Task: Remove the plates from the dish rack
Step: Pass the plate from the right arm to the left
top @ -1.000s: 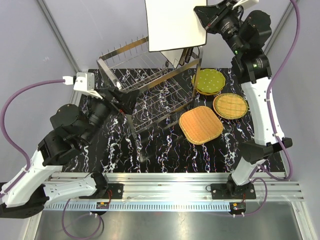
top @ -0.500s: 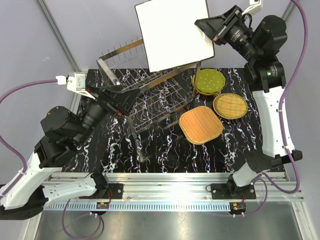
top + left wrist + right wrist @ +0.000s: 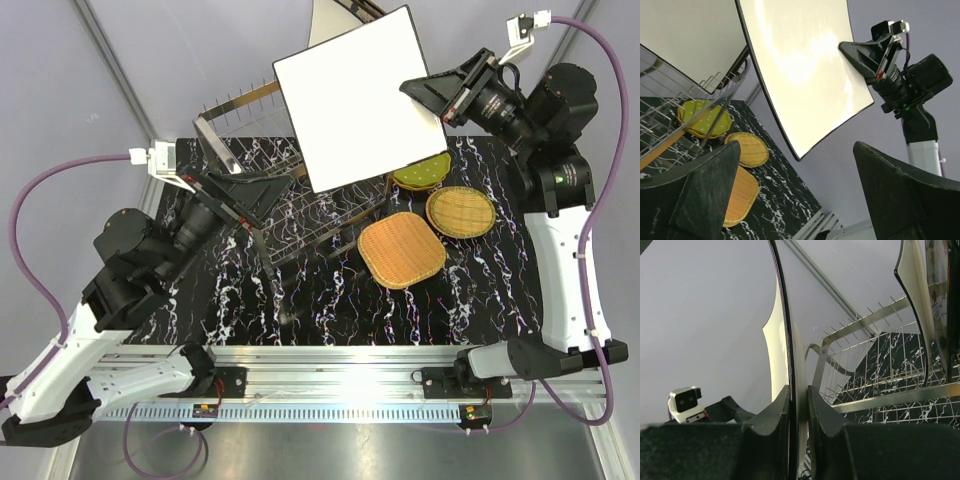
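My right gripper [image 3: 428,100] is shut on the right edge of a large cream square plate [image 3: 355,100], which it holds tilted in the air above the chrome dish rack [image 3: 300,215]. In the right wrist view the fingers [image 3: 785,407] pinch that plate's rim [image 3: 782,340]. A second cream plate [image 3: 325,25] stands behind it in the rack [image 3: 912,295]. On the table lie a green dotted plate [image 3: 420,172] and two wicker plates [image 3: 460,212] [image 3: 400,250]. My left gripper [image 3: 265,195] is open beside the rack's left front, holding nothing [image 3: 800,200].
The black marbled tabletop [image 3: 330,300] extends in front of the rack. The three laid-down plates fill the right side. Grey walls enclose the back and sides, and a metal rail [image 3: 330,365] runs along the near edge.
The right arm has swung the cream plate out from the rack top, lower and toward the near edge, turning it flatter to the camera. The left arm has shifted slightly, still open.
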